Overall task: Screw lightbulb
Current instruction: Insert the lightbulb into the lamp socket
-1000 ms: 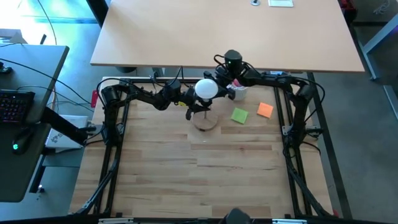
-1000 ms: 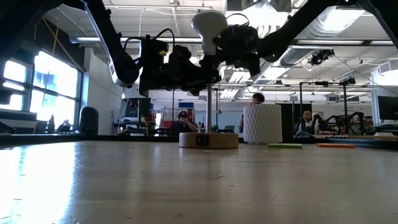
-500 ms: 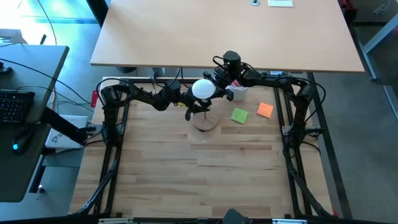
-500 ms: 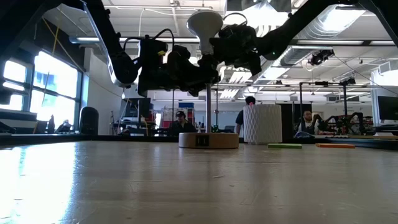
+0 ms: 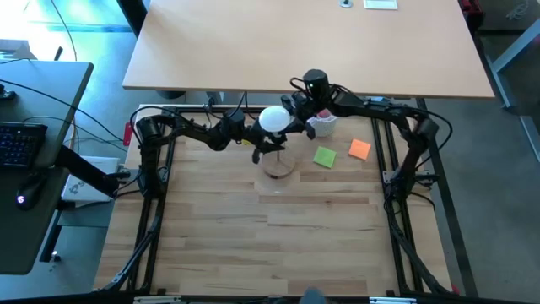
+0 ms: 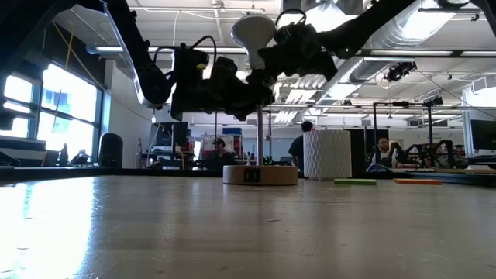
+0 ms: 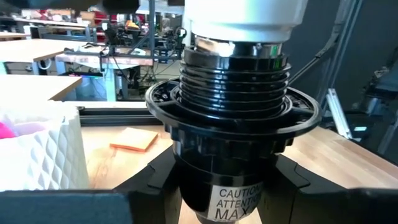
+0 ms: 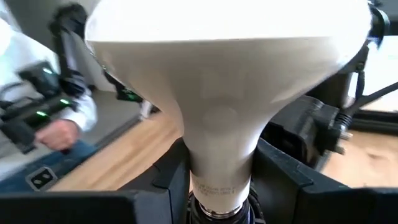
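**A:** Where is the small white frosted lightbulb (image 5: pixel 273 119)?

**B:** It stands upright, globe on top, with its base in the black ribbed plastic socket (image 7: pixel 236 134). That socket sits on a thin stem above a round wooden base (image 6: pixel 260 174) near the far side of the pale plank table (image 5: pixel 278 236). In the low view the bulb (image 6: pixel 254 35) is well above the tabletop, between the two dark arms.

**A:** What is the left gripper (image 5: pixel 260 140) doing?

**B:** It reaches in from the left, and its two dark fingers (image 7: pixel 158 180) are closed partway around the socket body, one on each side, just under the flange.

**A:** And the right gripper (image 5: pixel 289 112)?

**B:** It comes in from the far right. Its fingers (image 8: pixel 283 171) sit on either side of the bulb's narrow neck (image 8: pixel 221 149), close against it. Whether they actually press on the neck cannot be told.

**A:** Anything else on the table?

**B:** A white ribbed cup (image 5: pixel 324 126) with pink contents, just beyond the right gripper. A green square note (image 5: pixel 325 157) and an orange one (image 5: pixel 359 149) lie nearby. In the right wrist view, a person's hand (image 8: pixel 59 134) shows in the room beyond.
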Available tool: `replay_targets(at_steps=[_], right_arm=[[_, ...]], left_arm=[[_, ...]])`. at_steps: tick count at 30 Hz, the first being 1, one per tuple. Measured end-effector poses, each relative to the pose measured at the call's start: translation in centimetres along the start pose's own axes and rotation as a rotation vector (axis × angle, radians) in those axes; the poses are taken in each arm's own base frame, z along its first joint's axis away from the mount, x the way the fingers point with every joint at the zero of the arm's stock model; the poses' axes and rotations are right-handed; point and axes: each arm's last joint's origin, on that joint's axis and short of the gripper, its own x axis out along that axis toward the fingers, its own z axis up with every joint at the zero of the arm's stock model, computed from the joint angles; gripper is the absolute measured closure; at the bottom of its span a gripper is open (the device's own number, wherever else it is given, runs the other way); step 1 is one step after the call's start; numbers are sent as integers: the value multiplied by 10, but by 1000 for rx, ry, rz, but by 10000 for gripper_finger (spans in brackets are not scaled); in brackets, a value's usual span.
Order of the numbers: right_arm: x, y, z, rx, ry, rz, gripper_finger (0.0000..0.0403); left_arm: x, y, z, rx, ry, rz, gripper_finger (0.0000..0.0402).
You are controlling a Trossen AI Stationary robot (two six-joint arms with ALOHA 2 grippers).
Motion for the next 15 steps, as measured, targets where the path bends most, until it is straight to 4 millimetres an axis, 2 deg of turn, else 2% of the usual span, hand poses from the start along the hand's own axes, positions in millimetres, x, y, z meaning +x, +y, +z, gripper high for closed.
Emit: replay_targets(at_steps=[8,15], right_arm=[[10,19,8,-7,99,-99,268],[7,27,17,-1,152,-231,269]], left_arm=[[2,-5,-1,32,-27,55,267],[-4,-14,-5,46,-59,180,269]])
